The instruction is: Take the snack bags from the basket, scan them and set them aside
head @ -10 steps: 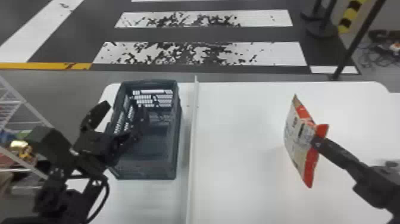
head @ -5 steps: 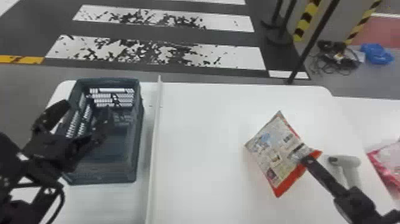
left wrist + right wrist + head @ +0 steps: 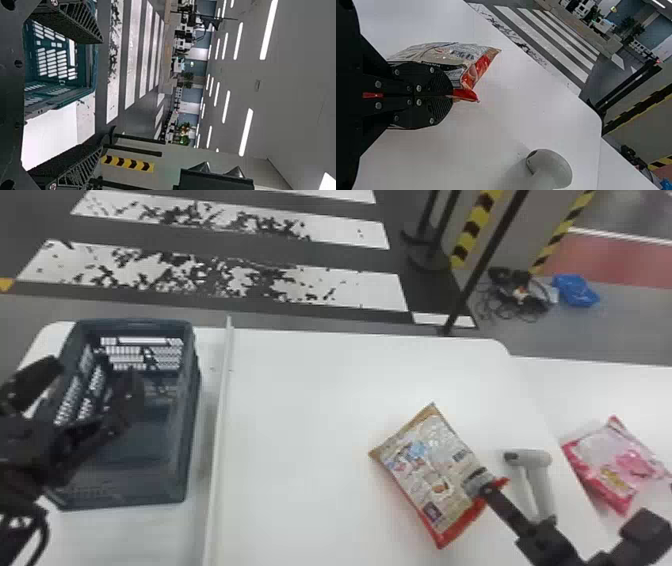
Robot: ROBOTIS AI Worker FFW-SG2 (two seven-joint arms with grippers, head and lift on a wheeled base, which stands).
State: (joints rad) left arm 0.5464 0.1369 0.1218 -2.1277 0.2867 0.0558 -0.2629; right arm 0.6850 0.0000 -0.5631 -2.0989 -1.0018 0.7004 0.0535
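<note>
Snack bag (image 3: 425,470) is being pinched by the right end effector (image 3: 485,489), right of the basket (image 3: 192,415); left end effector (image 3: 87,385) is gaping wide near the basket.

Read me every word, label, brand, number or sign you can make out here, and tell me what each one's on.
No text can be read for certain.
Snack bag in the right gripper: small print and a barcode, too small and blurred.
Pink bag at the right: lettering too blurred.
Scanner: no readable print.
Yellow strip: black chevrons, no words.
</note>
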